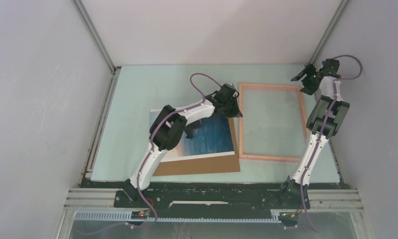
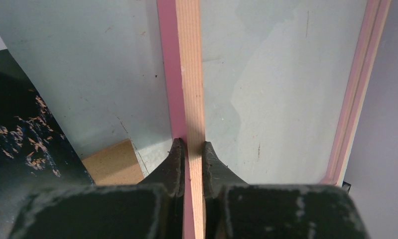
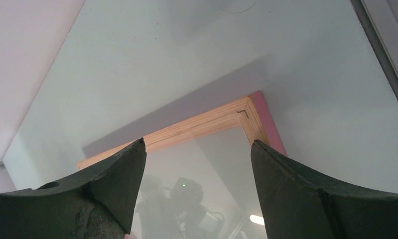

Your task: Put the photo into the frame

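Top external view: the frame (image 1: 269, 157) lies flat on the bench (image 1: 137, 89), with bare bench showing through its see-through middle.
Photo: the photo (image 1: 214, 137) lies picture side up just beside the frame's left rail, wholly outside it. It rests on a brown cardboard sheet (image 1: 201, 167) whose near edge sticks out from under it.
Left tool: the left tool (image 1: 235, 110) is clamped on the frame's left rail, about midway along that rail.
Right tool: the right tool (image 1: 302, 82) hangs over the frame's far right corner with its jaws wide apart, holding nothing.
Done: as far as the pictures show, only a grip on the frame. No part of the photo is inside it.
Left to do: the whole insertion, by my reading. The photo has to go into the frame's opening and sit square within the rails.
Only the left wrist view shows: one finger (image 2: 174, 162) on each side of the wooden rail, pressed against it. In the top view the arm hides this. The cardboard corner and the photo's dark edge show on the rail's outer side.
Only the right wrist view shows: the corner joint of the frame between the parted jaws, and reflections in the middle, which suggest a pane.
Only the top view shows: the photo and the frame together.
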`<state>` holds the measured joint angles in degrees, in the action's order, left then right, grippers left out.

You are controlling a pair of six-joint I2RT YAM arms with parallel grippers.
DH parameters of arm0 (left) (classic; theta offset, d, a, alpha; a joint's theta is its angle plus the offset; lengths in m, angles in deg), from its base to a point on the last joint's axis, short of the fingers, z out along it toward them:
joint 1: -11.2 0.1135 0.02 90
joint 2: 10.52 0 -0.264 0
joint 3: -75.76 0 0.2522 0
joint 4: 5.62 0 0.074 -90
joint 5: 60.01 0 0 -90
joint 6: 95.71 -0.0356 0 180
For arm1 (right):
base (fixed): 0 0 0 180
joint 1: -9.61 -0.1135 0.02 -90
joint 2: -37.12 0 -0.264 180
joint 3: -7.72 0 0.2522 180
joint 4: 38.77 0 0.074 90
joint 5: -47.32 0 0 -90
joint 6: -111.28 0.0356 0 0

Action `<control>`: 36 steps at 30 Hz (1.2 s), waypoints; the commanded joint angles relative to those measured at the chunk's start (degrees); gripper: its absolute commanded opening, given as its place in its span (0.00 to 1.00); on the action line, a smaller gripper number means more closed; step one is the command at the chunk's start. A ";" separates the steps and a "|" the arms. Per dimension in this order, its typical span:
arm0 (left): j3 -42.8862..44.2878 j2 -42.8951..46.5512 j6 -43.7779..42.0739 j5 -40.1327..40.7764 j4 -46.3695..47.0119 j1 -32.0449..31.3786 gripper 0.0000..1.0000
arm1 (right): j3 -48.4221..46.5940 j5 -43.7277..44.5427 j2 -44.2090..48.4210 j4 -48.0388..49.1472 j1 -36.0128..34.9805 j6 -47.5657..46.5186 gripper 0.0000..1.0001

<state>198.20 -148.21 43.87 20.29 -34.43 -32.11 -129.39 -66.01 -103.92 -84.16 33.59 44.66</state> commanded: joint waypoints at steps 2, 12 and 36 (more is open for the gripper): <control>-1.40 -0.43 -0.01 -0.87 1.69 0.06 0.00 | 3.45 -6.95 1.01 0.62 -0.04 3.08 0.84; -1.58 -0.11 -0.10 -0.88 1.82 0.11 0.00 | 12.14 -7.63 9.35 2.78 -0.58 2.53 0.84; -2.51 1.02 -0.44 -2.30 4.12 0.11 0.01 | 18.89 -1.75 17.43 1.26 -0.49 -3.03 0.85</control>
<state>197.29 -148.19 43.89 18.59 -33.19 -31.59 -110.03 -71.37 -90.04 -76.03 34.84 43.17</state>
